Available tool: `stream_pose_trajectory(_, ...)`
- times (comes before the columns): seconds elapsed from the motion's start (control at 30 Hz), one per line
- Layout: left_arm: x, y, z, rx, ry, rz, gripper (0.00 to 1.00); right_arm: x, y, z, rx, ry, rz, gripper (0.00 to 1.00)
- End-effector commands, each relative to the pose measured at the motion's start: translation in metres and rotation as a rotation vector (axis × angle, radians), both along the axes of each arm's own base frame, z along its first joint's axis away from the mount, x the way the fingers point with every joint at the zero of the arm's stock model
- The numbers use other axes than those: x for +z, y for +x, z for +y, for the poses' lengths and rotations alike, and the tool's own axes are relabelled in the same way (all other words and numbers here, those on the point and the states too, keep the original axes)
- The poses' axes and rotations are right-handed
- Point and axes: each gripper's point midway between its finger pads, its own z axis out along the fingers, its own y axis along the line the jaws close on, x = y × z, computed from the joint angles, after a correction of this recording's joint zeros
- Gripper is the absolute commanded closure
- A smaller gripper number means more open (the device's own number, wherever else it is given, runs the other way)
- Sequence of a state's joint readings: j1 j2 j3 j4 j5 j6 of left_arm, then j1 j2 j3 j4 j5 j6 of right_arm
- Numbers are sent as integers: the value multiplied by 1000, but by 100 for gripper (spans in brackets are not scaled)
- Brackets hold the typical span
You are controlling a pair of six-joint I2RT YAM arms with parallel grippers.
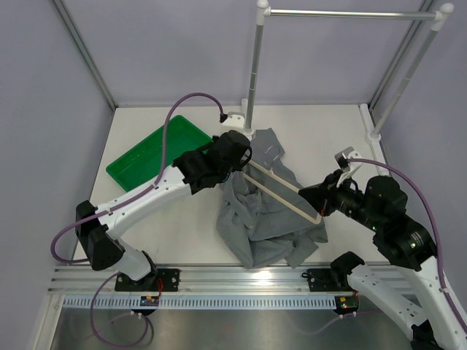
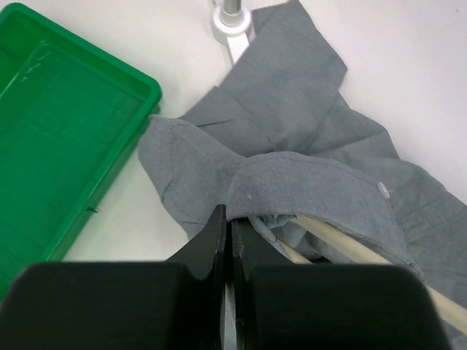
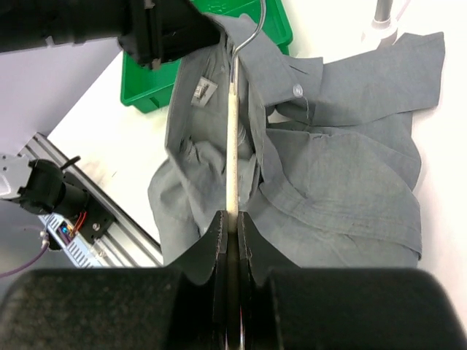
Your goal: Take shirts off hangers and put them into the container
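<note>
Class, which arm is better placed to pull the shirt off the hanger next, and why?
Left: the left gripper is shut on the grey shirt at its collar, near the green tray; the right gripper is shut on the hanger.

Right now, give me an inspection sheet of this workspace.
Surface: white table, shirt and tray on it.
Job's things: grey shirt crumpled on the table, cream hanger threaded through it; green tray holds nothing.
Clutter: nothing seen.
Grippers: left gripper shut on the shirt's collar; right gripper shut on the hanger's bar.
Cables: purple cables loop above the table, one per side.
Surroundings: metal rail on posts, nothing hanging; pale walls.
</note>
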State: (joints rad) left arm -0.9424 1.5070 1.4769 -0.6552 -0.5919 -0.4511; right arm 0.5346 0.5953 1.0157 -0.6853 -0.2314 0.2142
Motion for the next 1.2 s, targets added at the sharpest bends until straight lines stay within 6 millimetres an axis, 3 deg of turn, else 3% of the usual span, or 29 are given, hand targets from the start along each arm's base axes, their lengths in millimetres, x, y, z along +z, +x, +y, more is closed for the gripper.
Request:
stream_pose_trajectory(0.0,40,19,16,74,-50,-100,100,27,-24,-11,36,7,-67,100)
stream_pose_trajectory(0.27,21,26,26,100,-26,-70,100,38,-49,-37,-3,-38,-102,100)
stream_pose_trajectory(0.57,-3,11,13,31,-97,3,100,64,-47,-78,-205,-40,-197,100)
stream_pose_trajectory(0.7,-25,-6,1,-43,-150,63,100,65,-38,-90,-294,-42,-207,100)
stream_pose_trajectory(0.93,-93,-32,-21,-123,-140,172,100,63,-19,-92,-363,-41,-201,100)
stream_pose_trajectory(1.03,-118,-39,-21,-131,-145,206,88,65,-7,-91,-395,-36,-202,100)
stream_pose_trajectory(1.1,-119,-39,-18,-116,-138,209,79,64,-1,-90,-409,-46,-200,100)
stream_pose_trajectory(1.17,-113,-38,-14,-103,-127,197,61,63,11,-88,-436,-57,-193,100)
